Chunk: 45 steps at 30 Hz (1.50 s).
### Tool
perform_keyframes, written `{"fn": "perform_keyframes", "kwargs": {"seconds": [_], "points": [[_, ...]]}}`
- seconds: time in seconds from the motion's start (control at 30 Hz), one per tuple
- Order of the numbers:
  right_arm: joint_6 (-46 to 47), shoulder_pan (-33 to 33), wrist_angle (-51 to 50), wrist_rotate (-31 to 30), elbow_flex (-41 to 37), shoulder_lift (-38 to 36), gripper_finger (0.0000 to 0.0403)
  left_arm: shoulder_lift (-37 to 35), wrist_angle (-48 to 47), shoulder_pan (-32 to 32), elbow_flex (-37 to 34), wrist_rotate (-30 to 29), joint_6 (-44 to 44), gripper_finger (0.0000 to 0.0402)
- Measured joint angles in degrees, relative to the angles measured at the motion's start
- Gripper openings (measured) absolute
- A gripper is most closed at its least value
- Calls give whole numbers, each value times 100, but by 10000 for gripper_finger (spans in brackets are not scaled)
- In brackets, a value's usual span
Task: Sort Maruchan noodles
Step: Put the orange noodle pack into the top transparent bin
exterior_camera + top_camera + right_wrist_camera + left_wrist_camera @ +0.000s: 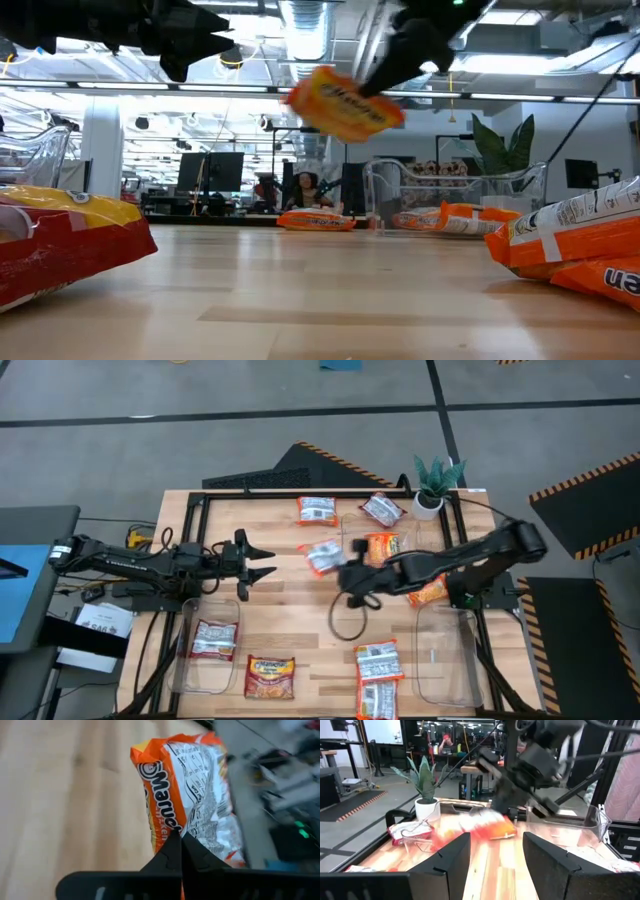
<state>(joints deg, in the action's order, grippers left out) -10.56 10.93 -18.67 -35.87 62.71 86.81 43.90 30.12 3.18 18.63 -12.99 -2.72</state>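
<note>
My right gripper is shut on an orange Maruchan noodle packet and holds it in the air above the table's middle; the low view shows the packet well above the wood. My left gripper hangs level over the table's left half, open, with nothing between its fingers. Other noodle packets lie flat on the table: three at the far side, an orange one under the right arm, and others near the front edge. My right gripper pinches the orange packet by the edge of one short end between its two shut fingers. The fingers slant down and lie along the packet's length. The packet juts out past the fingertips, tilted and lifted clear of the table.
A clear bin at the near left holds a white-and-red packet. A dark red packet and two orange-white ones lie near the front edge. There are also clear bins at the near right and far right, and a potted plant.
</note>
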Motion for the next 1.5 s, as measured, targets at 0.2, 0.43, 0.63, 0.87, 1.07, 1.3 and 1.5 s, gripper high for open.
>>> {"fn": "perform_keyframes", "kwargs": {"seconds": [0.2, 0.43, 0.63, 0.87, 1.07, 1.3, 1.5], "points": [[954, -216, -418, -483, -1068, -1201, 6, 1, 11, 0, 0, -47, -4, 171], [1586, -564, -836, -359, -1739, -1718, 6, 2, 31, 0, 0, -151, 9, 171], [1670, -733, -934, 333, -1781, -1691, 42, 2, 20, 0, 0, -203, 11, 171], [1831, -849, -883, 317, -1697, -1629, 119, 2, 14, 0, 0, -203, 13, 171], [1583, -1072, -745, 267, -1288, -1642, 204, 2, 14, 0, -1, -203, 13, 171], [2064, -1669, -1155, 1439, -999, -1642, 227, 2, -126, 0, -2, -202, 13, 171], [2261, -1349, -1496, 2486, -900, -1644, 83, 4, -130, 0, -4, -218, 15, 171]]}}
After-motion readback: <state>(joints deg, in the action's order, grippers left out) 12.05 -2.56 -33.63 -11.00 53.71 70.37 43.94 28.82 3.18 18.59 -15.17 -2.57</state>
